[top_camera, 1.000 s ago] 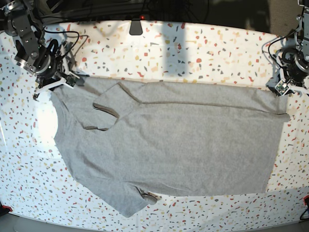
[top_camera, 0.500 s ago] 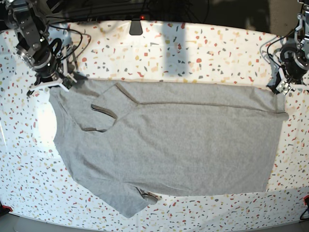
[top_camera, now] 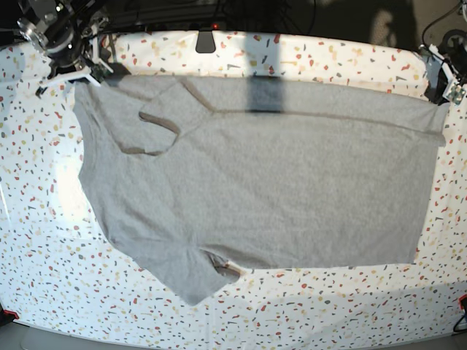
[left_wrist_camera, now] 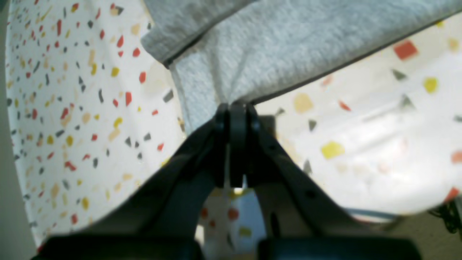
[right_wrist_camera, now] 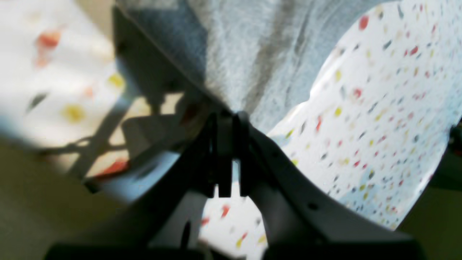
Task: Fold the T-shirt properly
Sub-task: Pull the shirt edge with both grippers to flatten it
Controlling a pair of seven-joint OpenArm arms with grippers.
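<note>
The heather-grey T-shirt (top_camera: 277, 182) lies spread on the speckled table (top_camera: 44, 240), plain side up, with no lettering showing. One sleeve (top_camera: 157, 124) is folded over near the back left, and the other (top_camera: 193, 281) points to the front. My right gripper (top_camera: 98, 75) is shut on the shirt's back left corner; in the right wrist view its closed tips (right_wrist_camera: 227, 117) pinch grey cloth (right_wrist_camera: 252, 54). My left gripper (top_camera: 440, 91) is shut on the back right corner; in the left wrist view (left_wrist_camera: 232, 108) the cloth (left_wrist_camera: 288, 43) fans out from the pinch.
A black mount (top_camera: 205, 40) sits at the table's back edge in the middle, with cables behind it. The table's front edge runs just below the front sleeve. Small red markers sit at the front corners (top_camera: 7, 315).
Both grippers have moved toward the back edge of the table, drawing the shirt's held edge and the whole shirt with them. Both stay shut on the cloth.
</note>
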